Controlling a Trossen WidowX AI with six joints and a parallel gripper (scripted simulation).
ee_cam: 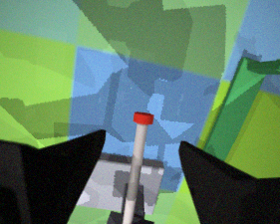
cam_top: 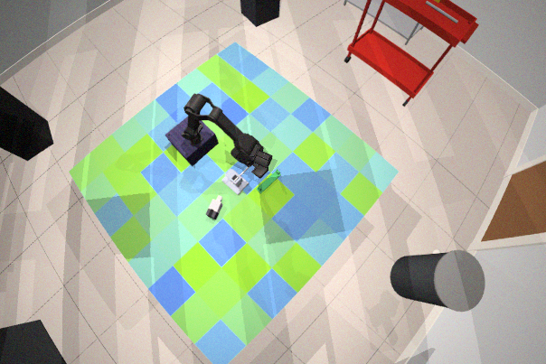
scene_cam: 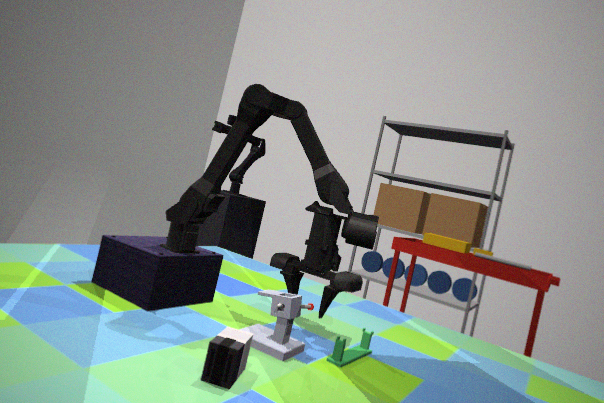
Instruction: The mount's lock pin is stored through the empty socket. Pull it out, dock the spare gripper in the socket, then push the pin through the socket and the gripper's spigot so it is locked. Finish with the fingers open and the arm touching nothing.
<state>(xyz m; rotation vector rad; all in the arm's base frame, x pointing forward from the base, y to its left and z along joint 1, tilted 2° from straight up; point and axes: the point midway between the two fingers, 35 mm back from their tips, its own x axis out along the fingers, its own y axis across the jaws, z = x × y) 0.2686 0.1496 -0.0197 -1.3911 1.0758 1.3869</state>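
From the top, my gripper (cam_top: 263,174) (scene_cam: 307,305) (ee_cam: 142,140) reaches over beside the pale mount (cam_top: 234,182) (scene_cam: 280,342) (ee_cam: 96,190); the white-and-black spare gripper (cam_top: 214,208) (scene_cam: 226,358) lies apart, waiting, I think, for a freed socket. In the exterior view, the lock pin (scene_cam: 305,306) (ee_cam: 138,154) sticks out sideways from the blocky socket (scene_cam: 285,305), probably so that I can pull it. In the wrist view, my tapered black fingers stand well open, holding nothing, with the smooth, red-tipped rod between them.
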